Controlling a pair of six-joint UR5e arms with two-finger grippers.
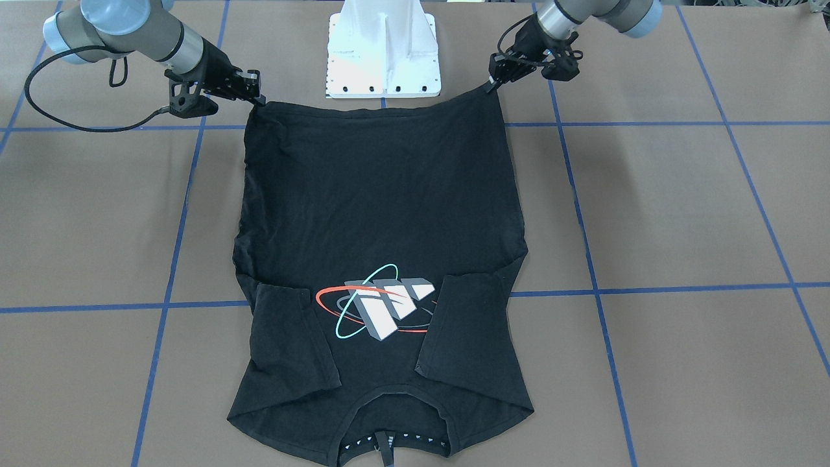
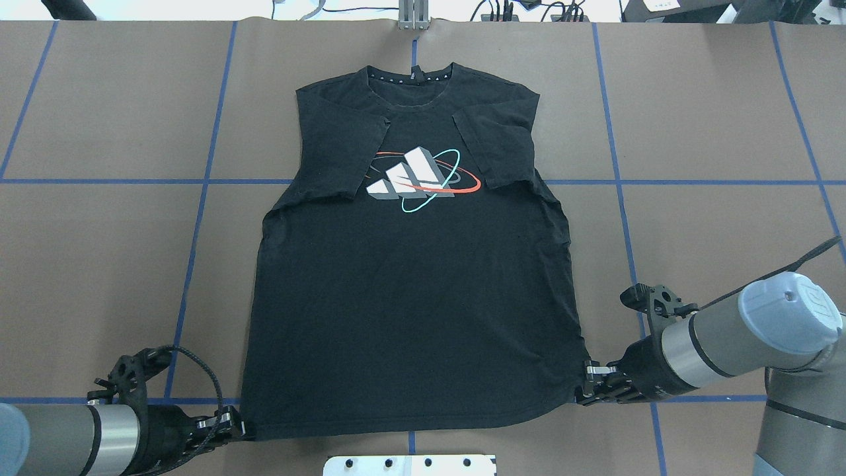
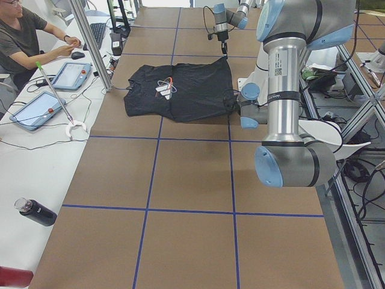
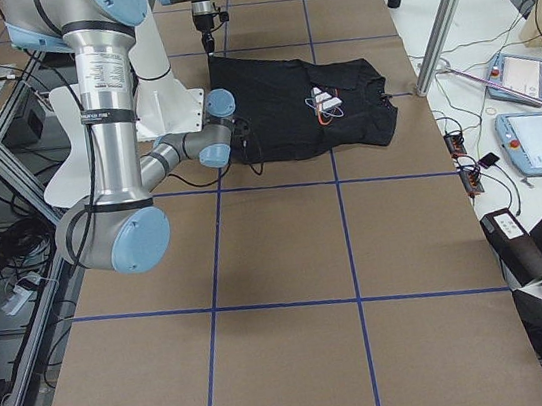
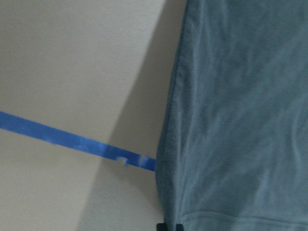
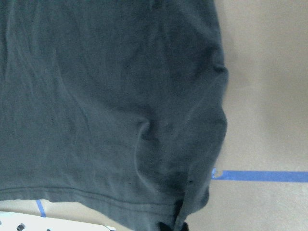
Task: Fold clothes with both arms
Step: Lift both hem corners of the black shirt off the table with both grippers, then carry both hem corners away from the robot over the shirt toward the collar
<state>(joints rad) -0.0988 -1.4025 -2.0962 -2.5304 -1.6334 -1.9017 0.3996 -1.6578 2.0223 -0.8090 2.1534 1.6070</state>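
The black T-shirt (image 1: 382, 194) lies, chest graphic (image 2: 423, 180) up, on the brown table, with its hem end held up off it. Both sleeves are folded in over the chest, and the collar points away from the robot. My left gripper (image 2: 239, 430) sits at the hem corner on its side, shut on the cloth; the front-facing view shows that corner drawn to a point at the left gripper (image 1: 494, 83). My right gripper (image 2: 585, 389) is shut on the other hem corner, which the front-facing view also shows held by the right gripper (image 1: 260, 98). Both wrist views show shirt fabric (image 5: 240, 120) (image 6: 96, 96) and bare table beside it.
The white pedestal (image 1: 382, 52) stands just behind the hem, between the two arms. Blue tape lines (image 2: 198, 251) grid the brown table. In the exterior left view, a person (image 3: 24, 42) sits at a side bench with tablets (image 3: 39, 108) and a black bottle (image 3: 36, 212).
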